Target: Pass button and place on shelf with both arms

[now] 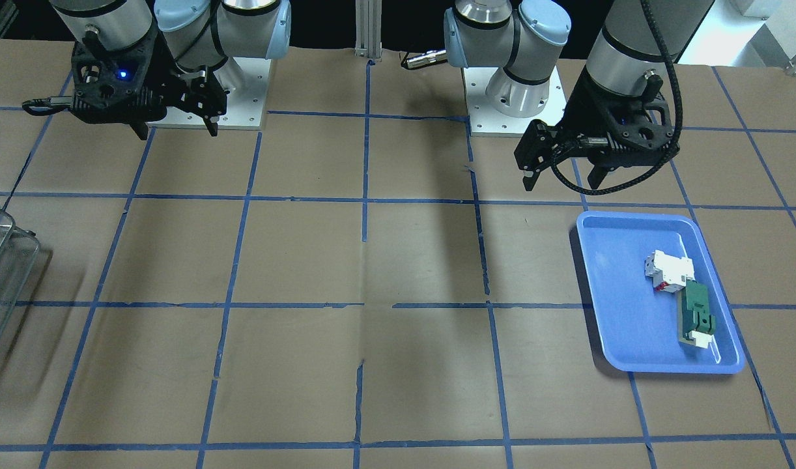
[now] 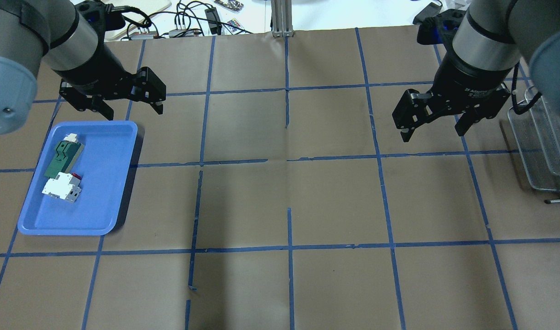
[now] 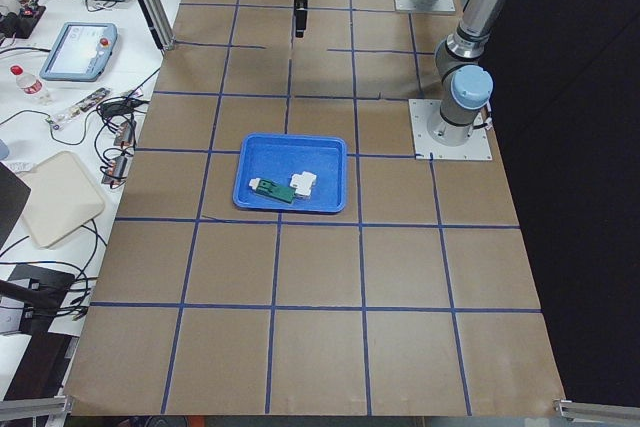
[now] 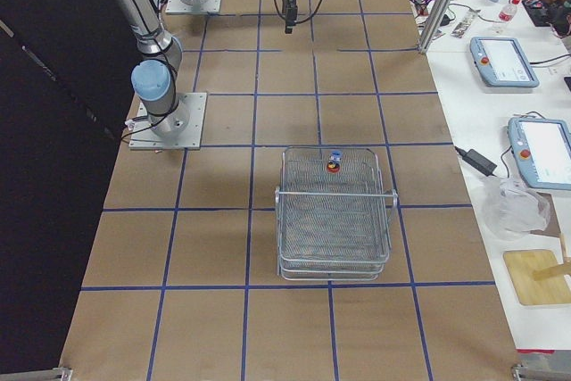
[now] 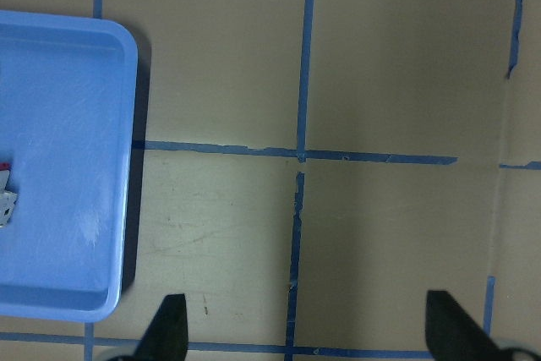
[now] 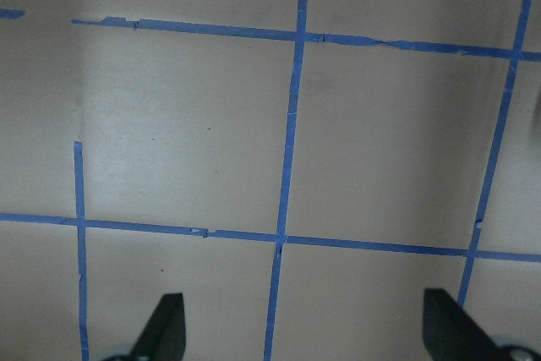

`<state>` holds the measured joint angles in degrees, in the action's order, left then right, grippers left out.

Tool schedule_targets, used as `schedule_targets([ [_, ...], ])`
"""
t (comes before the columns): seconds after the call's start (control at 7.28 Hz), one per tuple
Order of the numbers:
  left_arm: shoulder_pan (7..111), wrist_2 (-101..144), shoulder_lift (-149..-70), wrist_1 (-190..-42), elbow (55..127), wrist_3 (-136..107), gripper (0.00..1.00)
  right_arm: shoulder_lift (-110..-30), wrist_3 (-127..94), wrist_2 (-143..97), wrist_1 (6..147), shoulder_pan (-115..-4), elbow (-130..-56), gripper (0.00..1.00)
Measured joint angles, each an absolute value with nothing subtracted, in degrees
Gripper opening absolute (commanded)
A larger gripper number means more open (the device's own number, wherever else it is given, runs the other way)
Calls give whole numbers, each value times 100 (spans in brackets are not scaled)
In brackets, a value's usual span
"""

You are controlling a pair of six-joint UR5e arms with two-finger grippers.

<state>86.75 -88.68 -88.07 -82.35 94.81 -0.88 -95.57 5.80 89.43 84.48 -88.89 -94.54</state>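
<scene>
The right gripper [image 2: 432,135] should, I judge, keep high and clear of the shelf [image 4: 385,220], since the button [image 4: 335,163] already lies on its top tier, at the end facing the middle of the counter [image 2: 335,197]. Brushing the wire could jolt it loose. Its jaws are spread wide and hold nothing. The left gripper [image 2: 134,111], hovering by the blue tray [image 2: 101,201], is equally wide and empty.

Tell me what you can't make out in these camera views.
Button: exterior right view only, too small to tell its pose on the shelf.
That shelf: cut by the overhead view's right edge and the front-facing view's left edge.
White-and-red block: cut by the left wrist view's left edge.
</scene>
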Motion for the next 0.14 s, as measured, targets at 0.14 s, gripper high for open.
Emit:
schedule_targets([
  [0.14,8675,-8870,-8804,-8235,9485,-88,100,-9597,564,8958,8430,-8893,-9465,100],
])
